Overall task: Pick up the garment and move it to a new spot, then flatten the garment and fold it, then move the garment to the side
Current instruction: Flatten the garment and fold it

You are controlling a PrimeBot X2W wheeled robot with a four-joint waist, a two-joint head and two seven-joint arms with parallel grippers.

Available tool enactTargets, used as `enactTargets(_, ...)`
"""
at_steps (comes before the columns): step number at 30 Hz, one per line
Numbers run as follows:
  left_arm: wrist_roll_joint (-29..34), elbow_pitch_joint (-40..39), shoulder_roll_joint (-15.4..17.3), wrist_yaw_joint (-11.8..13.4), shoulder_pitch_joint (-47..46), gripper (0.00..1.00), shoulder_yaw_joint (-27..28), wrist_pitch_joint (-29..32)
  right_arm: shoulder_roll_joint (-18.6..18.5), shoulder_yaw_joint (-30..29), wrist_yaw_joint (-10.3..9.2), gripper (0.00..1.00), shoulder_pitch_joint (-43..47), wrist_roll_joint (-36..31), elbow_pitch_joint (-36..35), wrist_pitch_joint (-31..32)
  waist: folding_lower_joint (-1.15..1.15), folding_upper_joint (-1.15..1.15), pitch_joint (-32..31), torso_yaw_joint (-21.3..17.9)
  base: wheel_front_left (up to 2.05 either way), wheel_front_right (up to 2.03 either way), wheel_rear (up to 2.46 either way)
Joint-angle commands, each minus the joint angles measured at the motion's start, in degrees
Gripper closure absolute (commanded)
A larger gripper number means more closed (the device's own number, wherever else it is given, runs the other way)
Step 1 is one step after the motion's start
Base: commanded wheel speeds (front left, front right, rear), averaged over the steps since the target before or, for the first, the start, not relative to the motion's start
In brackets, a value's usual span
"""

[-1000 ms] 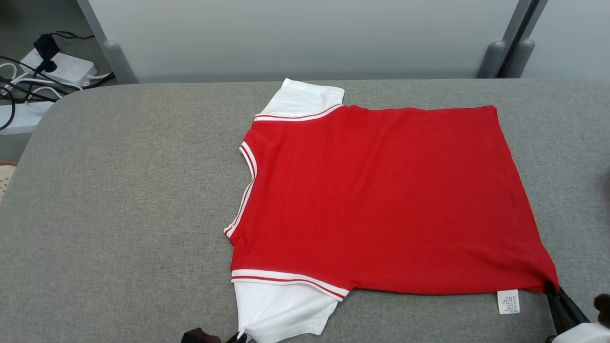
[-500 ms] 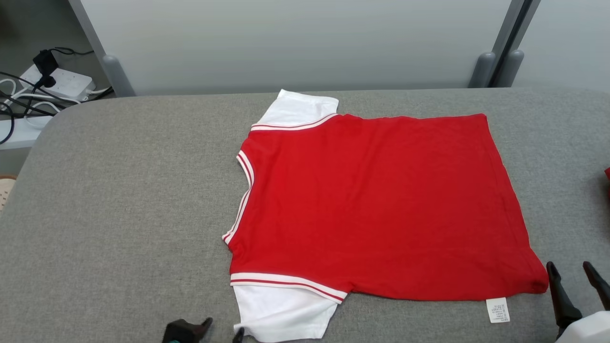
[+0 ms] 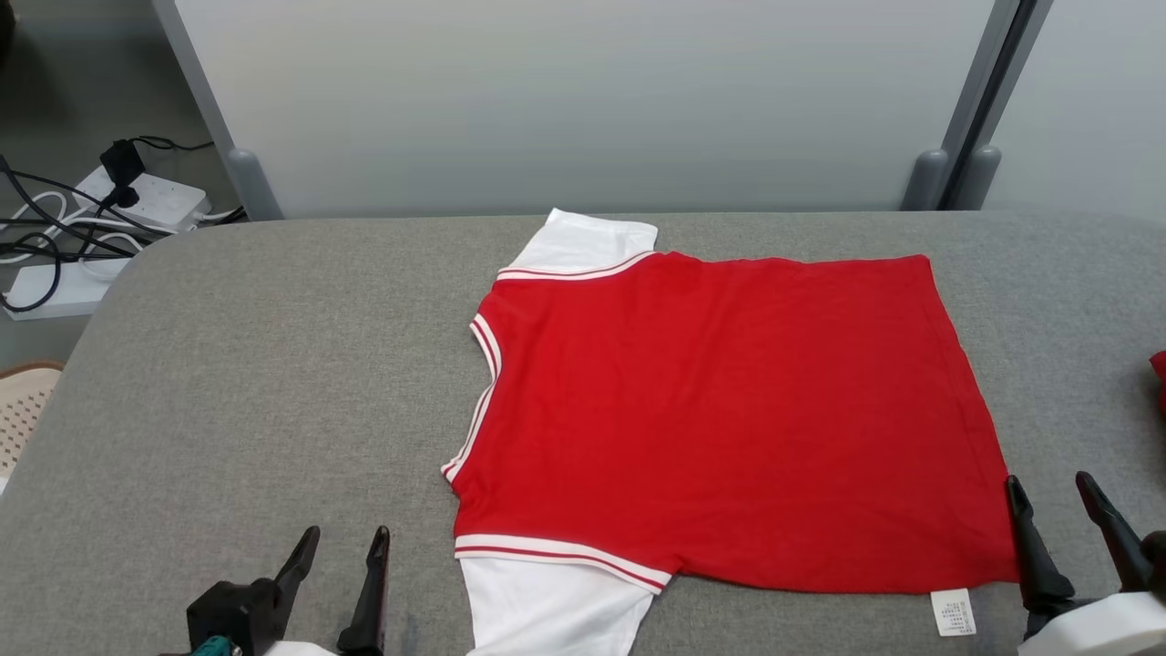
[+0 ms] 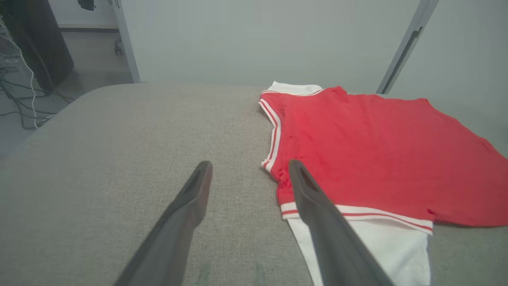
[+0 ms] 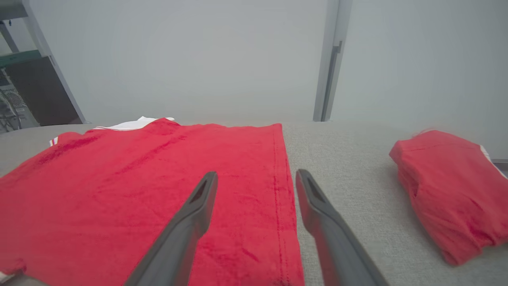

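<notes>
A red T-shirt [image 3: 729,410] with white sleeves and red-and-white trim lies flat on the grey table [image 3: 237,364], neck to the left, hem to the right. The same shirt [image 4: 377,159] shows in the left wrist view and fills the left half of the right wrist view as the shirt [image 5: 139,186]. My left gripper [image 3: 344,545] stands open near the front edge, just left of the near white sleeve [image 3: 547,610]. Beside the shirt's near right hem corner, my right gripper [image 3: 1049,492] is open and holds nothing. A white care label [image 3: 952,612] pokes out from the near side edge, close to the hem.
A second red garment [image 5: 448,190], folded, lies on the table to the right of the flat shirt, its edge at the right rim as the folded garment [image 3: 1159,369]. Power strips and cables [image 3: 100,210] sit on the floor at the far left. A grey partition [image 3: 583,100] stands behind the table.
Both grippers let go of the shirt, the left off the near sleeve and the right off the hem corner, opened and drew back. The shirt now lies flat. The camera tilted, shifting the whole picture.
</notes>
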Motion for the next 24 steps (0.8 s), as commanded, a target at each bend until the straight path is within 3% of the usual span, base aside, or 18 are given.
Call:
enactTargets(1, -0.69, -2.21, 0.14, 0.1, -1.16, 0.0, 2.7, -1.7, -1.03, 1.49, 0.17, 0.0, -0.3, -0.13, -2.46, -0.78, 0.0, 0.0, -0.19, 0.08, 0.0, 0.0, 0.0)
enactTargets(6, -1.92, -5.77, -2.73, 0.14, 0.13, 0.0, 5.92, -6.64, 1.27, 1.86, 0.17, 0.0, 0.92, -0.48, -8.56, -0.78, 0.0, 0.0, -0.59, -0.18, 0.0, 0.0, 0.0)
enactTargets(13, 3.6, -8.44, -5.56, 0.03, 2.55, 0.0, 8.57, -7.94, 3.86, 3.62, 0.17, 0.0, 3.74, -0.57, -14.29, -0.78, 0.0, 0.0, -1.31, -0.98, 0.0, 0.0, 0.0)
enactTargets(24, 10.98, -7.46, -10.94, -4.67, 7.35, 0.0, 12.32, -7.98, 4.27, 5.71, 0.17, 0.0, 6.46, -0.72, -17.36, -0.78, 0.0, 0.0, -2.42, -1.64, 0.0, 0.0, 0.0)
